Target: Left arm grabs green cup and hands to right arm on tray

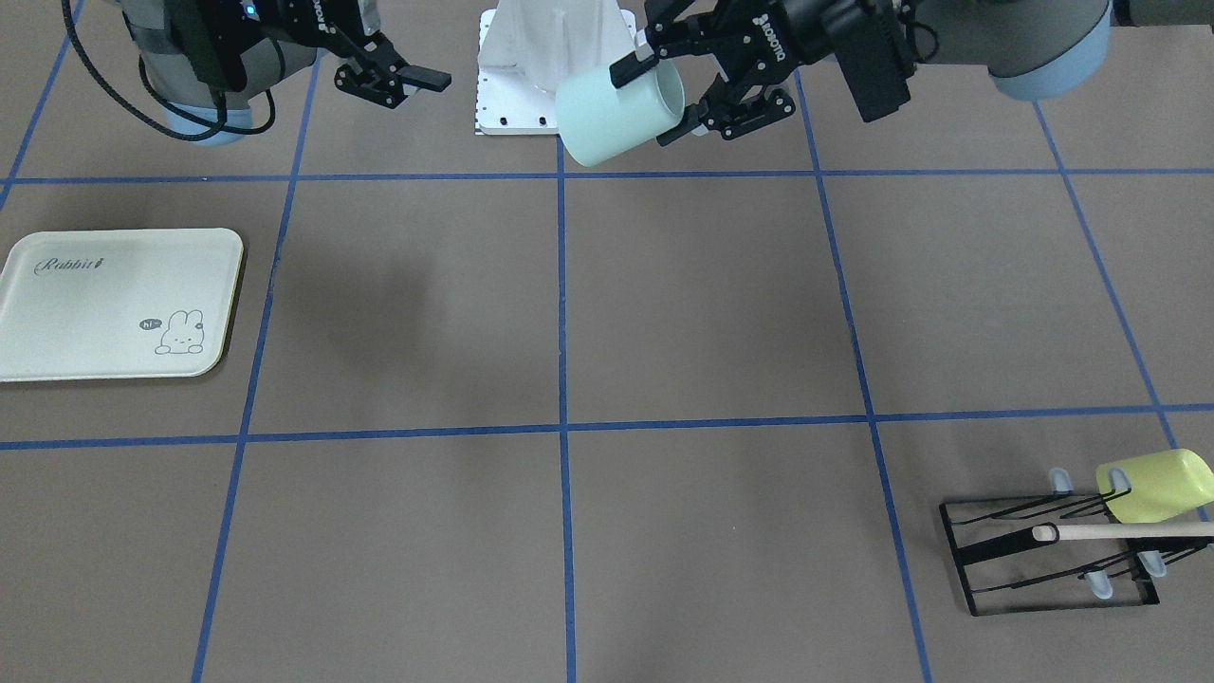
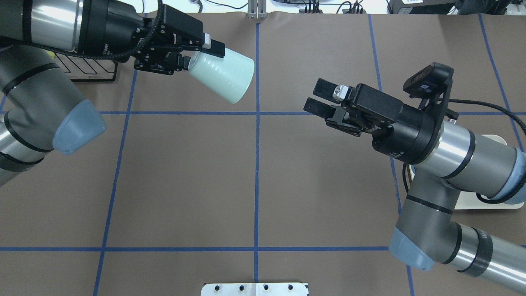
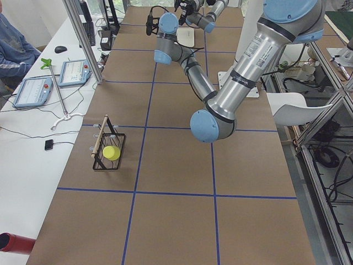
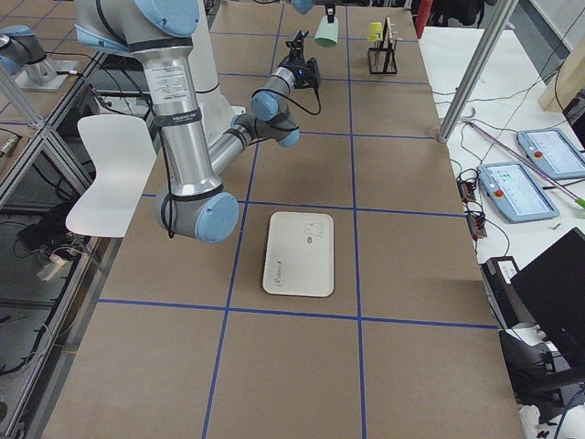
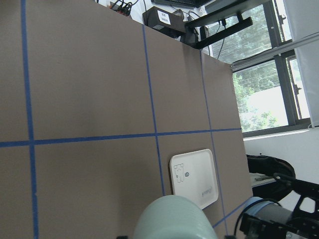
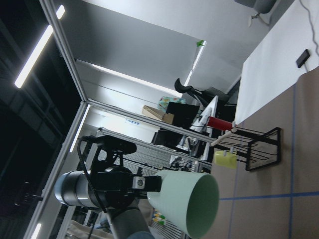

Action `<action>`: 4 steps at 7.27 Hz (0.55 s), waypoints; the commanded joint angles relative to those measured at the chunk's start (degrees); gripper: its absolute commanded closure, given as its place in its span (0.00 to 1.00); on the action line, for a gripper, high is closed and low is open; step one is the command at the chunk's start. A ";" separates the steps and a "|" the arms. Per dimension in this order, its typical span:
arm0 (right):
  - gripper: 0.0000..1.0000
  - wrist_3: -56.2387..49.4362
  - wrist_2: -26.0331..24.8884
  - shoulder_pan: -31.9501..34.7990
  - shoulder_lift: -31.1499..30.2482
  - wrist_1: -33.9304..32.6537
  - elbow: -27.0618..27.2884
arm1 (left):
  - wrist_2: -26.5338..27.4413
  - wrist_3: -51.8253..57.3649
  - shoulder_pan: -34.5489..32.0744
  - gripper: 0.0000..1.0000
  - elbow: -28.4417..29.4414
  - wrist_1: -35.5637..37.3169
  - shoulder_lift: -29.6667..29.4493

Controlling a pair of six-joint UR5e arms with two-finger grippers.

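Closest to my left wrist camera is the green cup (image 5: 174, 219), whose pale rounded side fills the bottom edge of that view. From the front I see the left tool (image 1: 656, 100) clamped across the narrow, closed end of the cup, one finger on each side of the wall. It holds the cup in the air, tipped onto its side, above the brown counter (image 1: 711, 304) on the left arm's half, just short of the centre tape line. The cup's wide mouth points across toward the right tool (image 2: 317, 96). That tool hangs in the air on the other half with its two fingers apart and nothing between them. A clear gap separates it from the cup.

The tray (image 1: 114, 285) lies flat on the counter on the right arm's side, well apart from the cup, with its rabbit drawing facing up. On the left arm's far corner a black wire rack (image 1: 1043, 560) carries a yellow-green cup (image 1: 1157, 484) and a pale wooden stick (image 1: 1119, 529).
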 commanded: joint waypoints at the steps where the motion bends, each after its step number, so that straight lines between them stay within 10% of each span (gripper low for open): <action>1: 0.00 0.07 -2.44 -2.78 2.39 1.73 0.12 | 0.10 -7.57 0.14 1.00 -0.01 -6.91 -1.16; 4: 0.00 0.24 -2.88 -2.96 3.79 1.81 0.30 | 0.01 -11.72 1.63 1.00 -0.18 -12.55 -1.52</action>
